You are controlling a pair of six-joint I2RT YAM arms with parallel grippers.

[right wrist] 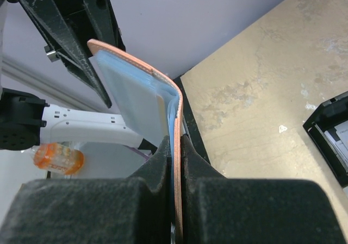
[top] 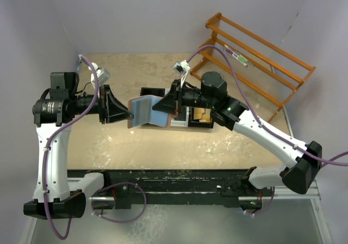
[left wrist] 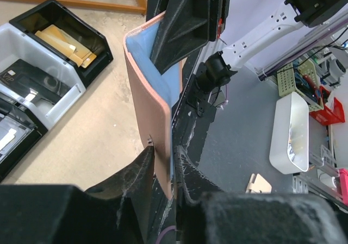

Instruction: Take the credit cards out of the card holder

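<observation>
The card holder hung in the air above the middle of the counter, stretched between the two arms. It stood partly open in a shallow V, its reddish-brown outside away from the arm bases and its pale blue lining showing from above. Its long axis ran left to right, from one gripper to the other.

The left gripper was pinched on the outer edge of the left leaf, and the right gripper was clamped tight on the right leaf, close to the fold. Both arms reached inward from their own sides with their forearms about level, and the two grippers faced each other.

Under the right wrist, on the mottled tan counter, lay a black bin holding tan paper pieces, with a white bin just beside it. An orange wooden rack stood at the far right corner, against plain lavender walls.
</observation>
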